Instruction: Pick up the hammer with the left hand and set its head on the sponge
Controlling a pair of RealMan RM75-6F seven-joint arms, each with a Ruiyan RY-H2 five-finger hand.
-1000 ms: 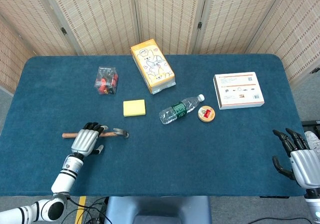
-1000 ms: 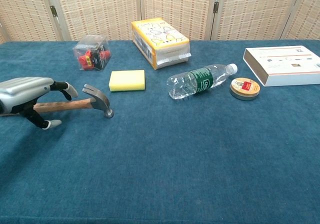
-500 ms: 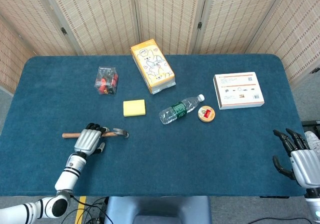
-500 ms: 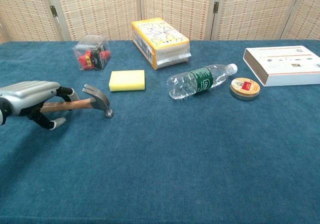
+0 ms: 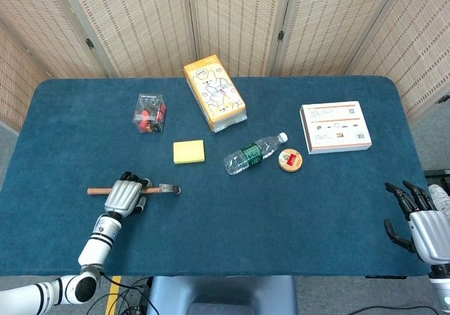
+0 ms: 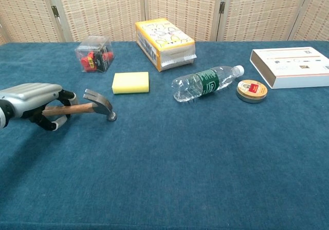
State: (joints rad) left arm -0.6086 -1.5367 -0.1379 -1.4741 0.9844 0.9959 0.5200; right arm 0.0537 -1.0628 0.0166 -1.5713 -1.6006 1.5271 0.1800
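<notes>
The hammer [image 5: 166, 188] [image 6: 97, 102] has a wooden handle and a steel claw head, and it lies on the blue table at the front left. My left hand [image 5: 124, 195] [image 6: 31, 99] is wrapped around the middle of the handle, fingers curled under it. The head still touches the cloth. The yellow sponge [image 5: 189, 151] [image 6: 130, 82] lies flat a little beyond and to the right of the hammer head. My right hand [image 5: 420, 220] hangs off the table's front right corner, fingers spread, holding nothing.
A clear box with red parts [image 5: 149, 112] sits behind the hammer. A yellow carton [image 5: 214, 92], a lying water bottle [image 5: 253, 153], a round tin [image 5: 289, 160] and a white box [image 5: 335, 126] lie further right.
My left hand's fingers have closed around the hammer handle. The handle has tipped slightly, with the head staying in place on the cloth.
</notes>
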